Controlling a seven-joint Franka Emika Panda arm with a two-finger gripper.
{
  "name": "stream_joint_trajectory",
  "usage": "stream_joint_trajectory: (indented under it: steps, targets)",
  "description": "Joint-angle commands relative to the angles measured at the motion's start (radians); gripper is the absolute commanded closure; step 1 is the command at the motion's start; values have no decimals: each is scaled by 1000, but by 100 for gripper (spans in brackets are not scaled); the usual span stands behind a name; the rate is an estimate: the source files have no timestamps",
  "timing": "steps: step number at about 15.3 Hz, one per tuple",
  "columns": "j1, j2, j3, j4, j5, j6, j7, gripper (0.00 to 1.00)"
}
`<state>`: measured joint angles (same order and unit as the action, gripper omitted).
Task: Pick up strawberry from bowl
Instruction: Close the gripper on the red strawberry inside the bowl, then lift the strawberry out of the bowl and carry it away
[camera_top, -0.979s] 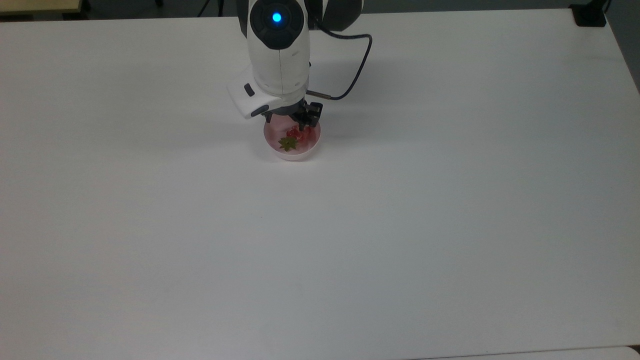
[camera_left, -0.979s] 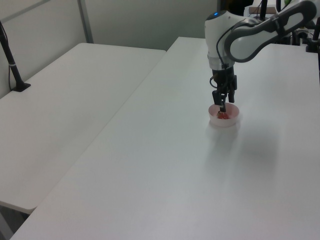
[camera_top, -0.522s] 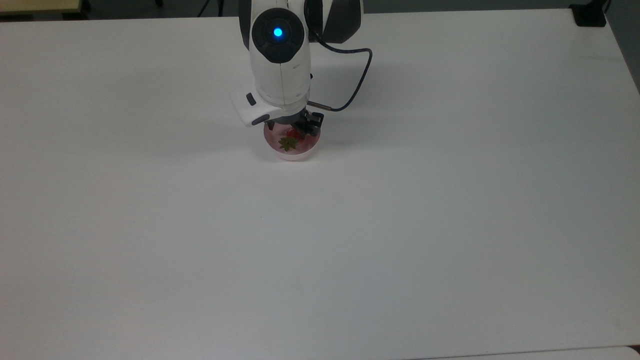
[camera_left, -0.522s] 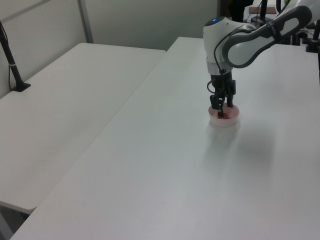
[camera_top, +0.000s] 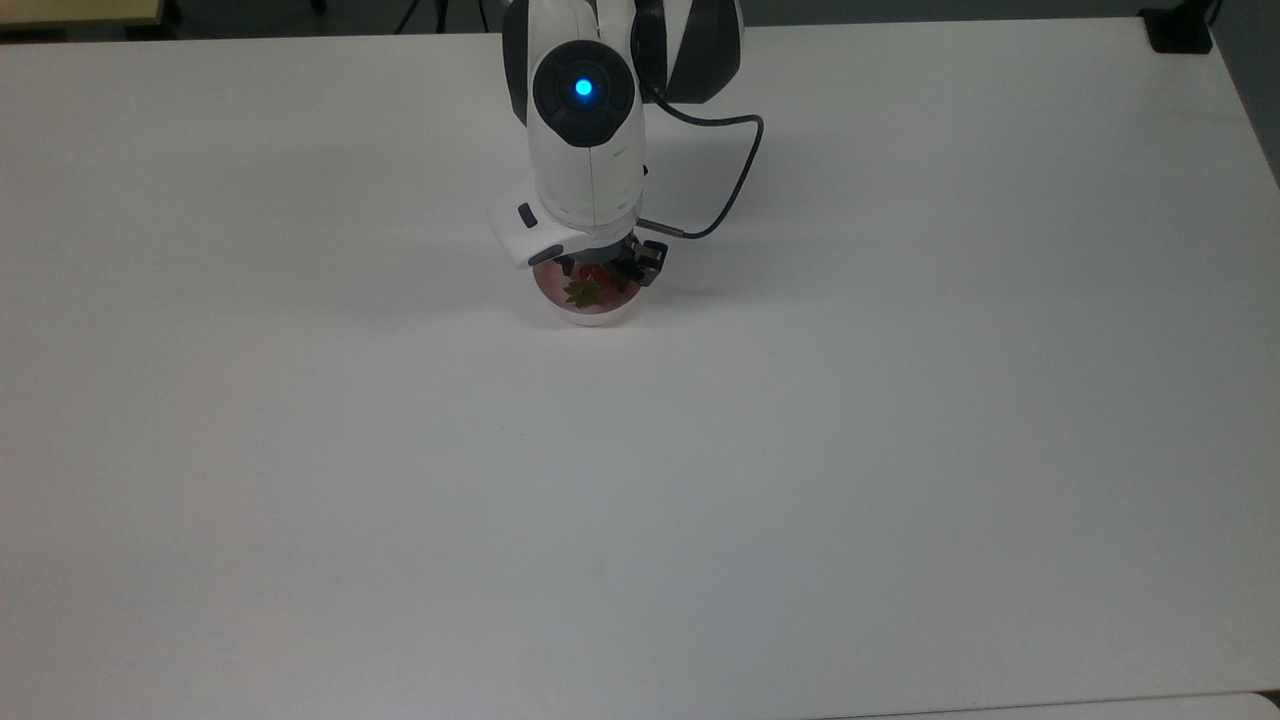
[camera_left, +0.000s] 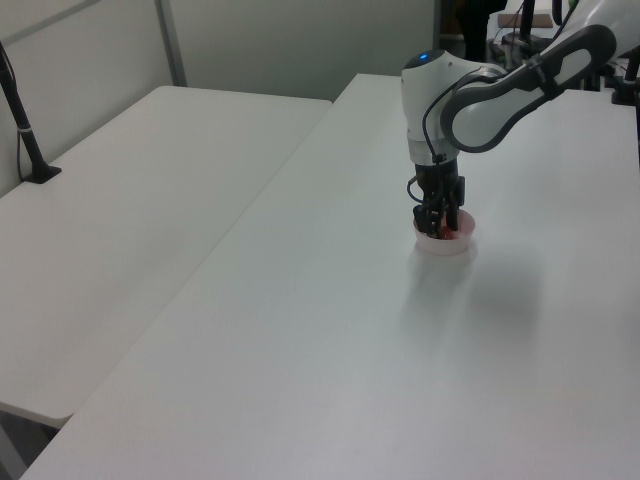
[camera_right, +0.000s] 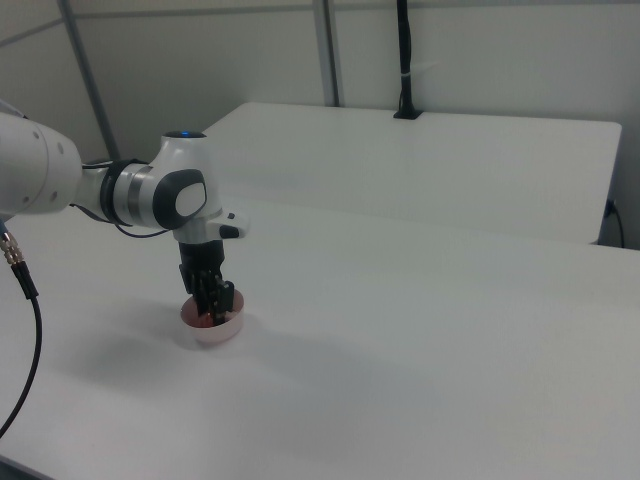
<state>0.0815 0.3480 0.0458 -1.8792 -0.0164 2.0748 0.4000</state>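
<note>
White counter (camera_top: 300, 450) bare at 9 o'clock of top view. Pink bowl (camera_top: 590, 312) just above centre, strawberry (camera_top: 583, 290) inside, leafy cap toward 6 o'clock. Pincer (camera_top: 600, 272) sunk into bowl at berry's 12 o'clock; finger gap cannot tell. Advice: close gently on red body, not leaves; lift straight, clear rim.

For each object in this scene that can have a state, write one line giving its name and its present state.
bowl: upright on the table, holding the fruit.
strawberry: inside the bowl, green cap showing, not yet lifted.
gripper: lowered into the bowl over the strawberry.
table: white top bearing the bowl.
</note>
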Motion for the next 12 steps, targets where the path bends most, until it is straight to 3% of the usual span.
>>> stream_joint_trajectory:
  steps: [1, 6, 12]
  targets:
    - [-5, -32, -3, -21, 16, 15, 2, 62]
    - [-57, -142, -3, -12, 19, -136, -142, 67]
    - [-201, -242, -6, -32, -23, -354, -508, 66]
